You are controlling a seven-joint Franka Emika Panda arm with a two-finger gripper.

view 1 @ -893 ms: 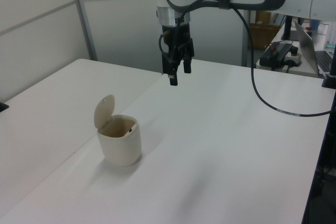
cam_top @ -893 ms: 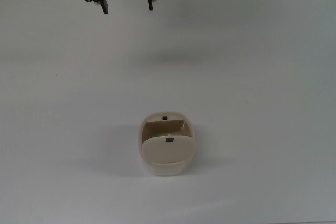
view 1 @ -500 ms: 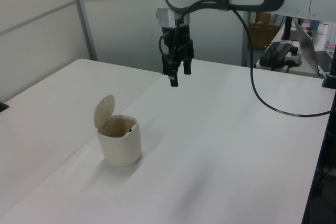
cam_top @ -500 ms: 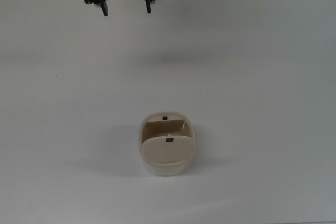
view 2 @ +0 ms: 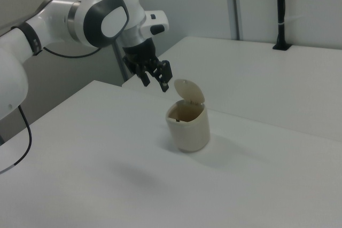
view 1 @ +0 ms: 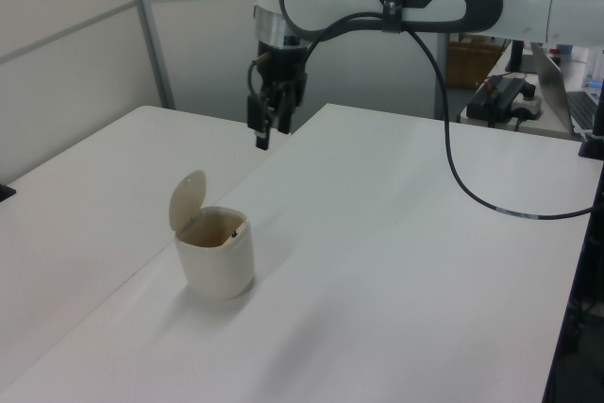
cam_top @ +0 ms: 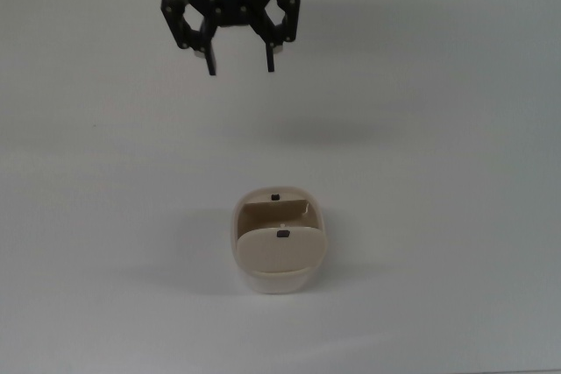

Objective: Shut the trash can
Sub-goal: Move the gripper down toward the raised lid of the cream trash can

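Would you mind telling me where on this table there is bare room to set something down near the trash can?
The white table is bare almost everywhere. Free patches lie on either side of the trash can in the top view, and between it and the bottom edge. The stretch between the bin and the open gripper, which hangs above the table, is also bare. Nowhere is crowded.

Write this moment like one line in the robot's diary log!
stage: approach | gripper: open, empty, in the air, apart from bin | trash can: upright on table | lid: raised, not closed
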